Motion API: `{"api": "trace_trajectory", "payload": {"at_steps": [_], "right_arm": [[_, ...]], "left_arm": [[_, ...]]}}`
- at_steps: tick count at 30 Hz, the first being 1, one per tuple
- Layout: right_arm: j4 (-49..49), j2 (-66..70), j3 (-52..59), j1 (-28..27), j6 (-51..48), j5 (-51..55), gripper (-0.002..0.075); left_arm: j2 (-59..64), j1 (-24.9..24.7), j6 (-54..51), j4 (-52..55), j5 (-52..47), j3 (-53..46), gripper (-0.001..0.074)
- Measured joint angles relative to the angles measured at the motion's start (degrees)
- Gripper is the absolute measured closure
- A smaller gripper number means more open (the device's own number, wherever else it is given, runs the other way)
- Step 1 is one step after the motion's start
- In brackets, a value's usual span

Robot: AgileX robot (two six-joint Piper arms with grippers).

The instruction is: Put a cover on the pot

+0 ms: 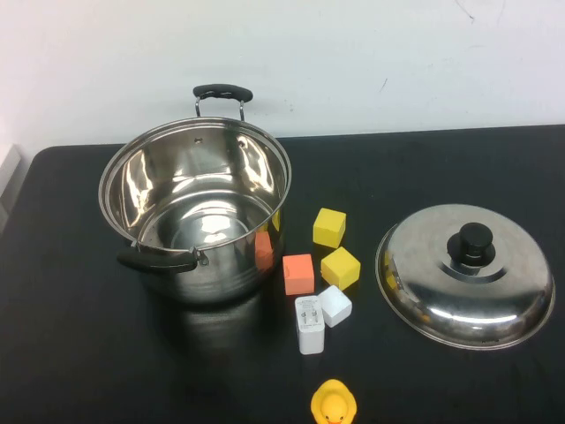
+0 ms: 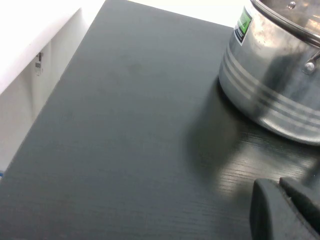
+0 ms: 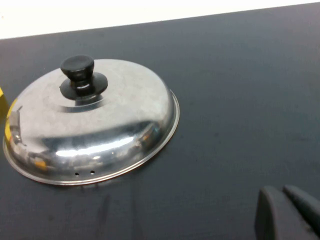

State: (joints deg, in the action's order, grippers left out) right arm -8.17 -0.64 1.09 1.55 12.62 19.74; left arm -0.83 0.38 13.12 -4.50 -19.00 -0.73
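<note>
The large steel pot stands open and empty at the left of the black table, with one black handle at the back and one at the front. It also shows in the left wrist view. The domed steel lid with a black knob lies knob up on the table at the right, apart from the pot, and shows in the right wrist view. Neither arm shows in the high view. My left gripper is shut and empty, well above the table beside the pot. My right gripper is shut and empty, a little way from the lid.
Between the pot and the lid lie two yellow cubes, an orange cube, a white cube and a white plug block. A yellow rubber duck sits at the front edge. A white wall stands behind the table.
</note>
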Motion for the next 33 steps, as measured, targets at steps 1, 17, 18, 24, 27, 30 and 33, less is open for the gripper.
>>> {"api": "trace_trajectory", "payload": {"at_steps": [1,17,18,24,27,30,33], "right_arm": [[0.0,0.0,0.0,0.0,0.0,0.0,0.0728],[-0.1,0.0,0.0,0.0,0.0,0.0,0.0728],[-0.1,0.0,0.0,0.0,0.0,0.0,0.0728],[-0.1,0.0,0.0,0.0,0.0,0.1,0.0728],[-0.1,0.0,0.0,0.0,0.0,0.1,0.0728],[-0.1,0.0,0.0,0.0,0.0,0.1,0.0728],[2.7,0.0,0.0,0.0,0.1,0.0,0.0728]], "left_arm": [[0.0,0.0,0.0,0.0,0.0,0.0,0.0736],[0.0,0.0,0.1,0.3,0.0,0.0,0.0736],[0.0,0.0,0.1,0.3,0.0,0.0,0.0736],[0.0,0.0,0.1,0.3,0.0,0.0,0.0736],[0.0,0.0,0.1,0.3,0.0,0.0,0.0736],[0.0,0.0,0.1,0.3,0.0,0.0,0.0736],[0.0,0.0,0.1,0.3,0.0,0.0,0.0736]]}}
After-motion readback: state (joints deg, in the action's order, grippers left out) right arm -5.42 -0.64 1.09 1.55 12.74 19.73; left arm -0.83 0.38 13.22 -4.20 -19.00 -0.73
